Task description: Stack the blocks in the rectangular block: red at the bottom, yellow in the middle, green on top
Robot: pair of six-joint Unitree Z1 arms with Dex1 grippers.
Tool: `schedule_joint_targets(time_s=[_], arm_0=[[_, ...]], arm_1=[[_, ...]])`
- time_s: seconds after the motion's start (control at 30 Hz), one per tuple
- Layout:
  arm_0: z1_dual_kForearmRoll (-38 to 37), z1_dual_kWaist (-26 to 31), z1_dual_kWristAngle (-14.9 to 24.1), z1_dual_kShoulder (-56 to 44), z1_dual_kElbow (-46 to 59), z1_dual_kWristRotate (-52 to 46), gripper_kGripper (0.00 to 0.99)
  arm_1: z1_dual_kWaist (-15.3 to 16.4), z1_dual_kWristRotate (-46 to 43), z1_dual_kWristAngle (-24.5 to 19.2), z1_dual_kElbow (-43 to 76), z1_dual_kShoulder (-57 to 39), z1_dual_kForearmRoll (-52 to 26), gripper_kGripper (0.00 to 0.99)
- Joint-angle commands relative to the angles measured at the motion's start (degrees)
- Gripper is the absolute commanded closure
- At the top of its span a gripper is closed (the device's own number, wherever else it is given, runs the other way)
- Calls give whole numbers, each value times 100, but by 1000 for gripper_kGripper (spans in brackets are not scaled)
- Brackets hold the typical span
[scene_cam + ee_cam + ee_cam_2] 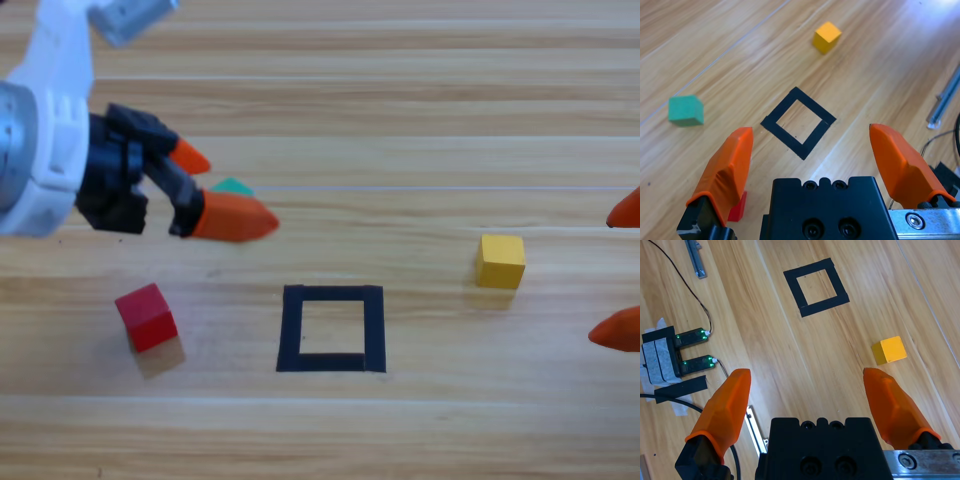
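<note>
Red cube (147, 316) skewed to the table planks, left of tape square (331, 328).

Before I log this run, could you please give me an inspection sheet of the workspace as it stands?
Surface: wooden table, planks running left to right in the high view.
Job's things: red cube left of the black tape square, which holds nothing; yellow cube to its right; green cube beyond it, partly hidden behind the left gripper in the high view. No stacking yet.
Clutter: nothing seen among the cubes.
Grippers: left gripper above the table near the green cube, jaws open, empty; right gripper at the right edge, jaws open, empty.
Cables: thin black cable running to a small black device with green lights.
Surroundings: metal rail, black tape strip.
</note>
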Motion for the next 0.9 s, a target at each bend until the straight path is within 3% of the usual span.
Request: schedule_joint_targets(time_s=[0.03,0.1,0.27,0.33,0.43,0.53,0.73,0.9], arm_0=[[229,-80,834,-331,-29,-967,0],[369,-106,1186,-427,-55,-1345,0],[826,-106,1204,-375,-380,-1064,10],[835,-106,1124,-313,-380,-835,17],[888,-106,1107,-295,-398,-756,16],[1099,-106,1195,-172,-600,-985,14],[2162,-97,1309,311,-1382,-2233,16],[2479,-97,1880,425,-1488,-3657,54]], arm_1=[[174,8,-15,123,201,-55,4],[174,8,-24,115,236,-55,4],[174,439,-489,35,254,-126,5],[121,1081,-1061,62,280,-460,8],[121,2302,-2300,264,377,-1180,16],[121,2909,-2810,413,588,-1558,44],[121,4385,-3188,721,1493,-2349,42],[156,4491,-3153,519,2232,-2367,42]])
